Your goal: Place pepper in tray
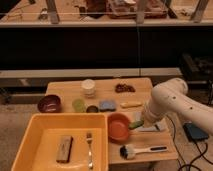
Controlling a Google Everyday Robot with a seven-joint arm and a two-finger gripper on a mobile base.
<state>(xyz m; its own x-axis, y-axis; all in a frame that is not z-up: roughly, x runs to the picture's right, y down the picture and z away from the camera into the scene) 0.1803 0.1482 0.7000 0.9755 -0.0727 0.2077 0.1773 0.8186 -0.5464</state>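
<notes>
Camera view: the white arm reaches in from the right edge of the wooden counter (67, 90), its gripper (140, 121) raised over the right half, just beside the round orange bowl (119, 128). The dark-green pepper (135, 124) shows at the gripper's tip, seemingly clamped there, though how wide the jaws stand I cannot tell. The yellow tray (31, 131) overhangs the front left corner, holding a brown block (64, 148) and a fork (90, 150). A brush (140, 150) lies along the front edge, right of the tray. A dark red bowl (49, 104) sits near the left edge
</notes>
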